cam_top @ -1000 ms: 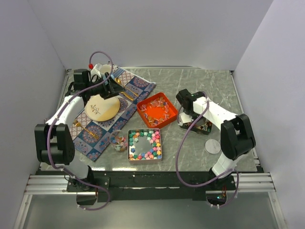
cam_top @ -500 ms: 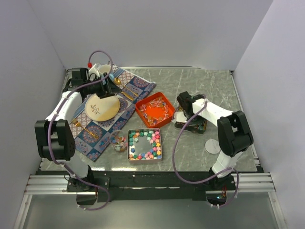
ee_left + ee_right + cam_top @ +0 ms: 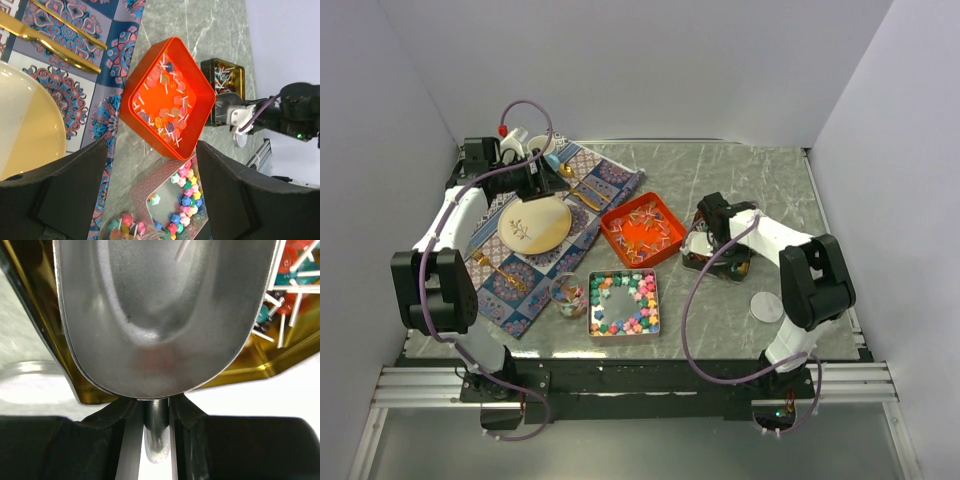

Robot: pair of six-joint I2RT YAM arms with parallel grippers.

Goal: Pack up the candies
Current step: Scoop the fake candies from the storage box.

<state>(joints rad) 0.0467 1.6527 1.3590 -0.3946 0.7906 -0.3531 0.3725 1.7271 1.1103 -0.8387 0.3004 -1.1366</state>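
Holding the silver scoop (image 3: 165, 315) by its handle, the right gripper (image 3: 156, 412) is pinched narrow on the stem, with the bowl over the gold tin (image 3: 272, 362) at the right of the table (image 3: 750, 175). That bowl looks almost bare, with one white stick at its far edge, so I judge the load is already out and a refill is the likely next move. Some lollipops lie in the gold tin just past the scoop's rim. Most of them sit in the orange tray (image 3: 616, 240), just left of the scoop and close beside the tin but apart from it. The star candies (image 3: 638, 296) fill the square tin (image 3: 657, 318) to the near left. From overhead the scoop's long axis runs roughly left to right with the bowl toward the tray, so a short sweep left should reach it. The right arm is plainly the nearer one. The left gripper (image 3: 150, 185) hangs wide and holds nothing, far left by the plate (image 3: 534, 224). The tray's right wall and the tin's rim are the edges to clear; a round lid (image 3: 767, 306) lies near right, off that path
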